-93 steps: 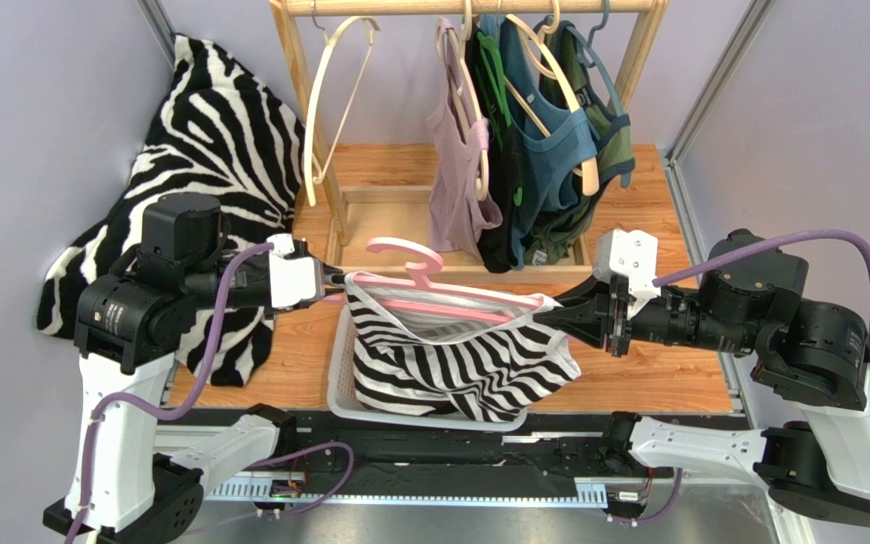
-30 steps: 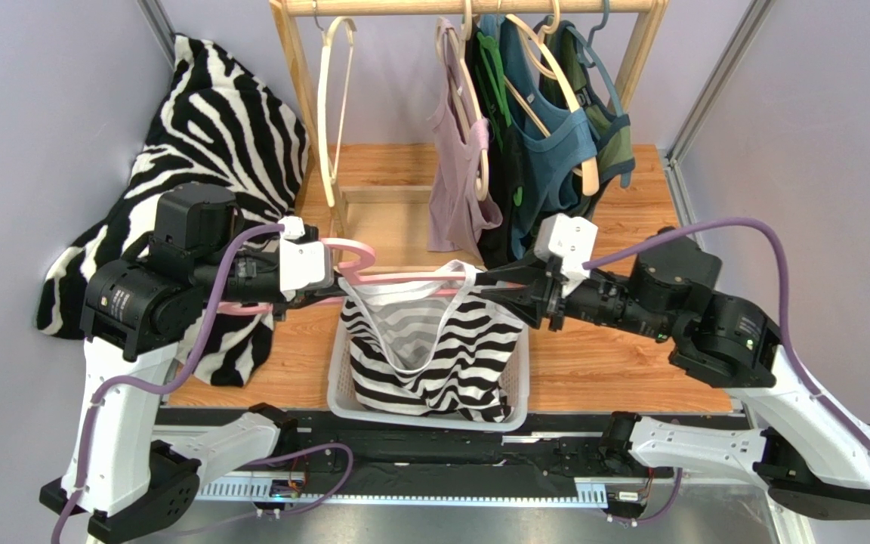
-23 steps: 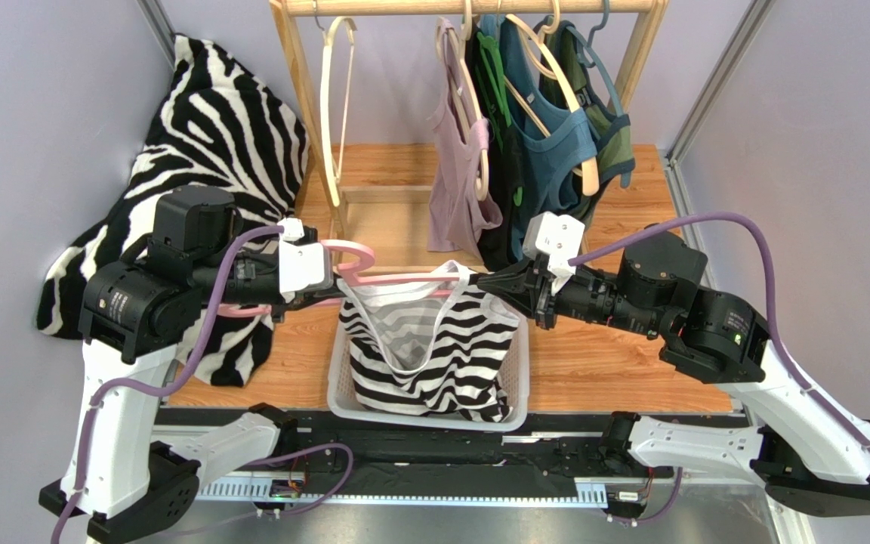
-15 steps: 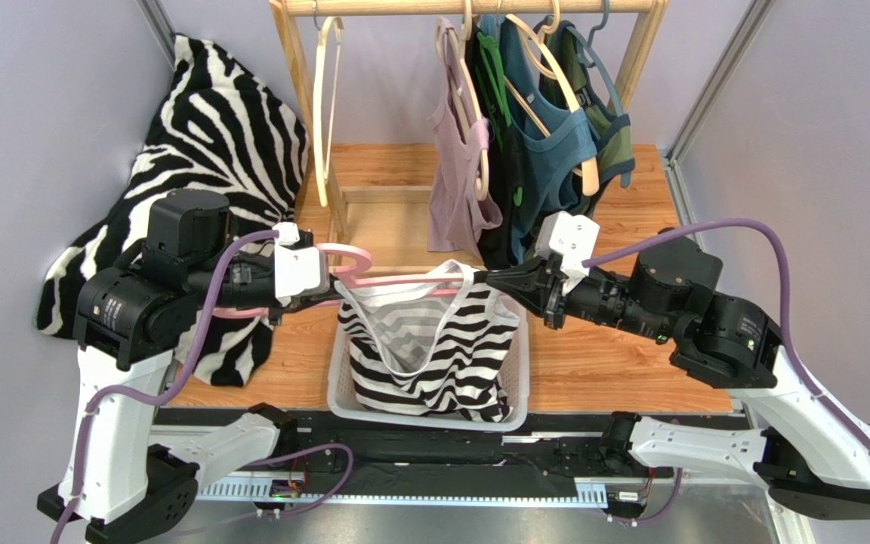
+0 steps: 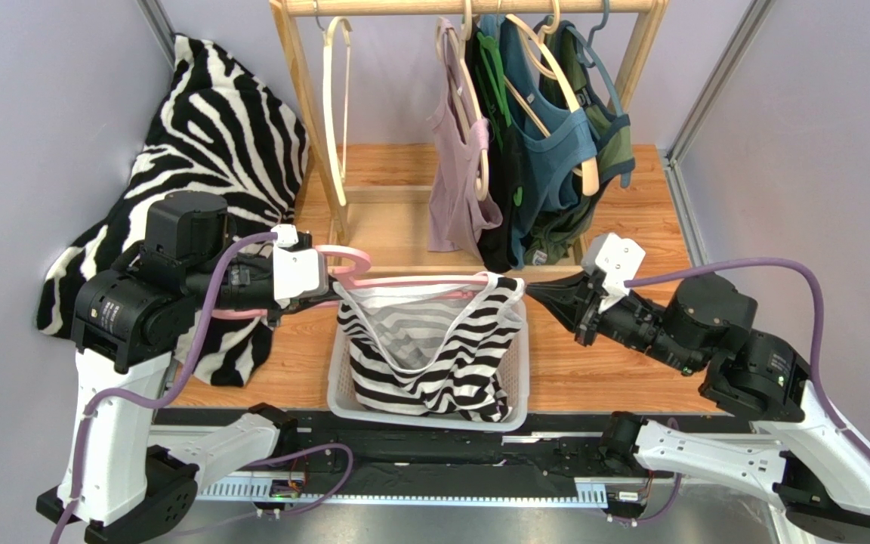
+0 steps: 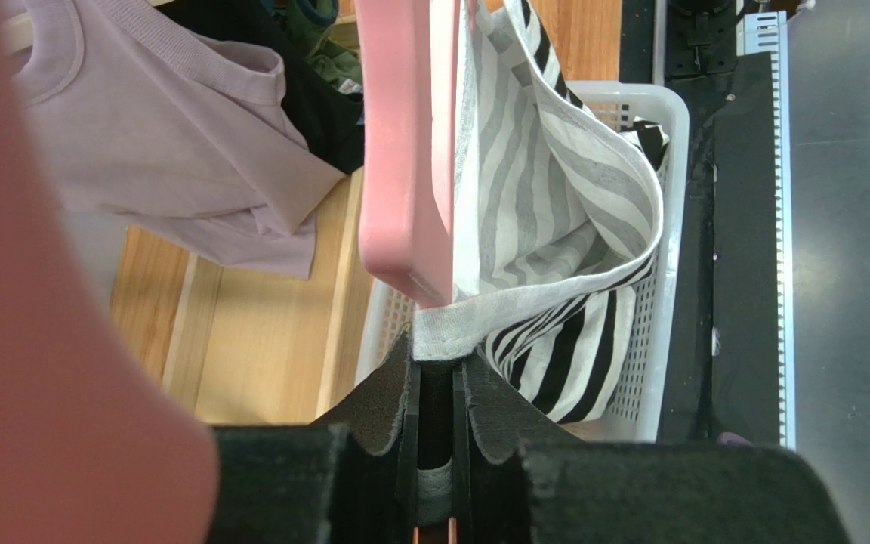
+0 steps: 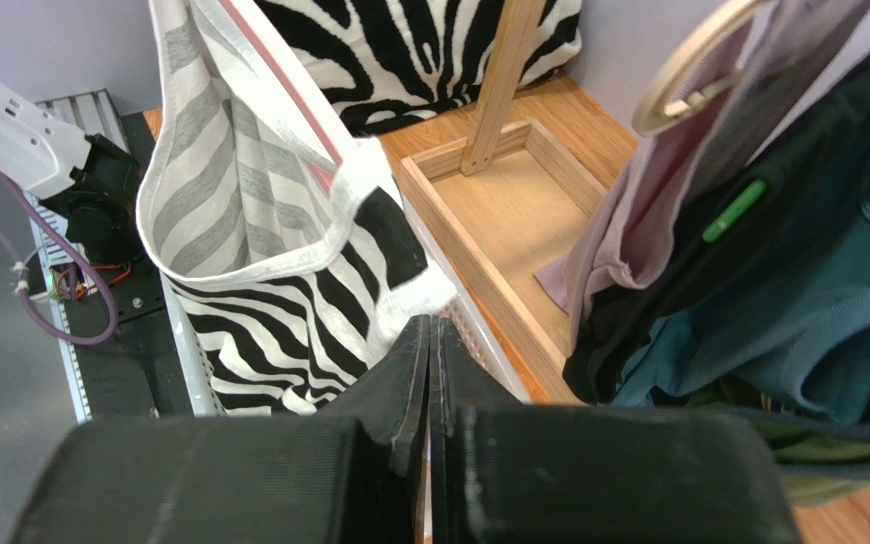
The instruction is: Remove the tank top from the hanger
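A black-and-white striped tank top (image 5: 440,351) hangs from my left gripper and the pink hanger above a white basket (image 5: 428,419). The pink hanger (image 5: 351,258) is still partly inside it, its bar along the top edge and its hook by my left gripper. My left gripper (image 5: 335,292) is shut on the tank top's white hem (image 6: 451,326), with the pink hanger (image 6: 406,147) just past the fingertips. My right gripper (image 5: 530,292) is shut and empty, its tips just by the right corner of the tank top. The tank top's lower part sags into the basket.
Behind stands a wooden clothes rack (image 5: 298,68) with a lilac top (image 5: 457,170), dark and teal garments (image 5: 547,147) and a bare wooden hanger (image 5: 332,102). A zebra-print cloth (image 5: 218,125) lies at the left. Grey walls close both sides.
My right gripper shut on the hem and pulled back to the right, stretching the tank top's top edge wide. The left gripper has kept its grip and place.
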`<act>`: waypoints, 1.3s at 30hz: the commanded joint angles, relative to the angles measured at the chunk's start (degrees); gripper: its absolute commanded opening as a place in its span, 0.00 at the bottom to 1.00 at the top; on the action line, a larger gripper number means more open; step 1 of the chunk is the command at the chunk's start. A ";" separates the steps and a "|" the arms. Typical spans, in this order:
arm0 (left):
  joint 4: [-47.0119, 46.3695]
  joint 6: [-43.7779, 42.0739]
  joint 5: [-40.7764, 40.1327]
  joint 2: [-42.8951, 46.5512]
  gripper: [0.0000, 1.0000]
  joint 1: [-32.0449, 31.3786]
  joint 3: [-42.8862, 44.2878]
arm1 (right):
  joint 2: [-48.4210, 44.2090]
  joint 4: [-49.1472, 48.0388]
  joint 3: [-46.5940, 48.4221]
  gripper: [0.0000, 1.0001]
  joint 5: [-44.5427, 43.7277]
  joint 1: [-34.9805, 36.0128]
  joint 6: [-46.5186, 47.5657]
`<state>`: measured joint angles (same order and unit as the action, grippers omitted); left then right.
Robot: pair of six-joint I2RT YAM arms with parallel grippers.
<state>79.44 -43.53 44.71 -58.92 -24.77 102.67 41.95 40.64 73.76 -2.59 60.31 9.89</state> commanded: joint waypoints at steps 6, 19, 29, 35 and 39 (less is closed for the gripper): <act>10.82 0.64 1.52 0.38 0.01 -0.10 1.83 | -7.75 -0.74 -6.60 0.00 -8.13 0.15 -4.26; 10.91 1.08 1.87 -0.32 0.02 -0.10 2.88 | -5.22 -10.58 -11.70 0.55 1.80 0.15 -13.32; 10.91 0.90 2.14 -0.06 0.02 -0.10 2.79 | 0.49 -16.21 -13.20 0.45 6.72 0.16 -16.30; 10.74 0.90 2.23 -0.06 0.02 -0.01 2.80 | -0.20 -15.77 -13.02 0.17 6.37 0.24 -16.48; 10.74 1.08 2.22 -0.06 0.03 -0.01 2.88 | -1.70 -14.10 -12.59 0.00 5.41 0.15 -16.66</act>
<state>79.88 -43.03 44.73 -59.00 -24.69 103.83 42.06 28.60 60.03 2.55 60.29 -6.04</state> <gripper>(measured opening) 0.132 0.036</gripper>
